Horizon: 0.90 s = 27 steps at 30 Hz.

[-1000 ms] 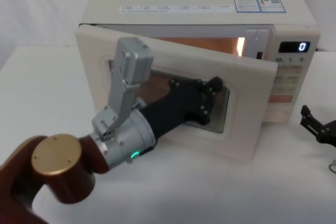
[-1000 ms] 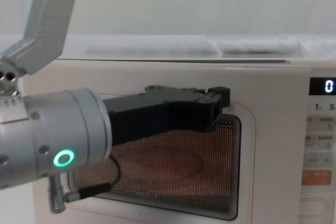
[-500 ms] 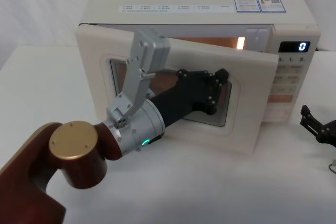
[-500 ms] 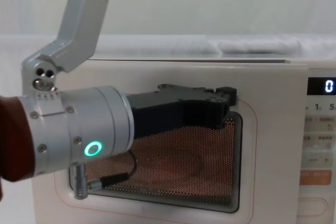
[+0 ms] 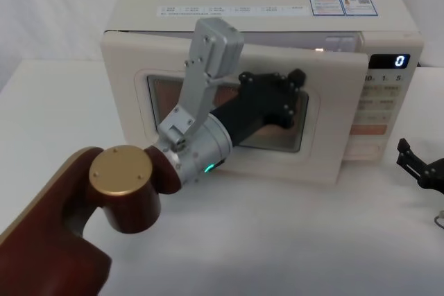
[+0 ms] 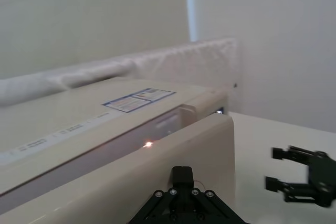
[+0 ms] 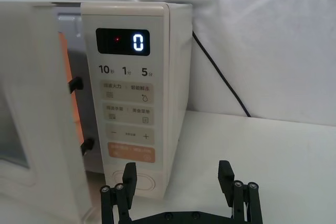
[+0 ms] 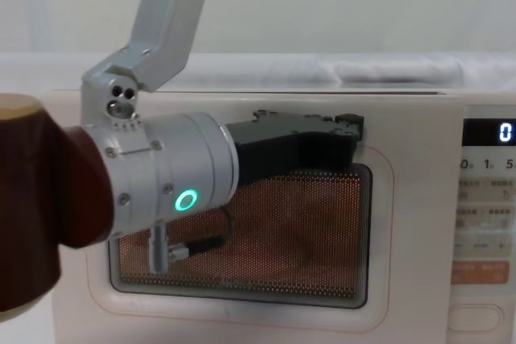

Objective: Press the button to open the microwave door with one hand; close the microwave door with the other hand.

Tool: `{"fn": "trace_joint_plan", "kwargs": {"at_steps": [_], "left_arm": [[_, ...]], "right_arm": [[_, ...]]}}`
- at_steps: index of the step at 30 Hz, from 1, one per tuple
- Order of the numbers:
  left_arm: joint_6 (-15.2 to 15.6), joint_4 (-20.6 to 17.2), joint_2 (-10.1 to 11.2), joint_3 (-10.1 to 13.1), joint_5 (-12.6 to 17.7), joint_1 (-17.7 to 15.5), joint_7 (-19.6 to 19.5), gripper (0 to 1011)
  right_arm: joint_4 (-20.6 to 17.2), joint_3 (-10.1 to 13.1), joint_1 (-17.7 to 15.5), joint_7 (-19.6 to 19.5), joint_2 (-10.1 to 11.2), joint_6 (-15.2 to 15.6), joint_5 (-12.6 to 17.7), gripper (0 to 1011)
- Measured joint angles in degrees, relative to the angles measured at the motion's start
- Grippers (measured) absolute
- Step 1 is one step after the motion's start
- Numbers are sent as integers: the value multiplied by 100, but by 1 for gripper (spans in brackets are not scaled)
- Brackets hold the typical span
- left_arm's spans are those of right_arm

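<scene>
The left gripper [image 5: 288, 98], black on a silver wrist with a glowing green ring, lies pressed against the microwave door [image 5: 333, 136] at the centre of the head view, its tip at the upper right corner of the dark window. In the chest view the same gripper [image 8: 343, 138] sits in the upper middle of the frame, against the top edge of the window; whether its fingers are parted or together I cannot tell, since they are seen end-on and merge into one dark block. The door stands slightly ajar: in the head view a thin gap shows along its top right, and in the right wrist view, at the left of the frame, an orange-lit slit separates the door edge from the control panel [image 7: 131, 103]. The button [image 7: 137, 183], wide and cream, sits at the bottom of that panel, in the lower middle of the frame. The right gripper [image 7: 178, 190] hangs just in front of it, apart from it, fingers spread wide with nothing between them; in the head view it [image 5: 416, 168] rests at the right edge, above the white table [image 5: 291, 240]
</scene>
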Motion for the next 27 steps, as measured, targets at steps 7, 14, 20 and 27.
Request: {"fn": "trace_joint_plan", "kwargs": {"at_steps": [7, 14, 20, 27], "left_arm": [[166, 113, -290, -131, 279, -16, 438, 0], [242, 200, -472, -259, 423, -19, 552, 0], [247, 281, -576, -331, 502, -25, 566, 0], [255, 332, -674, -420, 568, -18, 549, 0]], "right_arm": [[0, 0, 0, 0, 0, 0, 0, 1002], [0, 0, 0, 0, 0, 0, 0, 1002], [0, 0, 0, 0, 0, 0, 0, 1002], [0, 0, 0, 0, 0, 0, 0, 1002]]}}
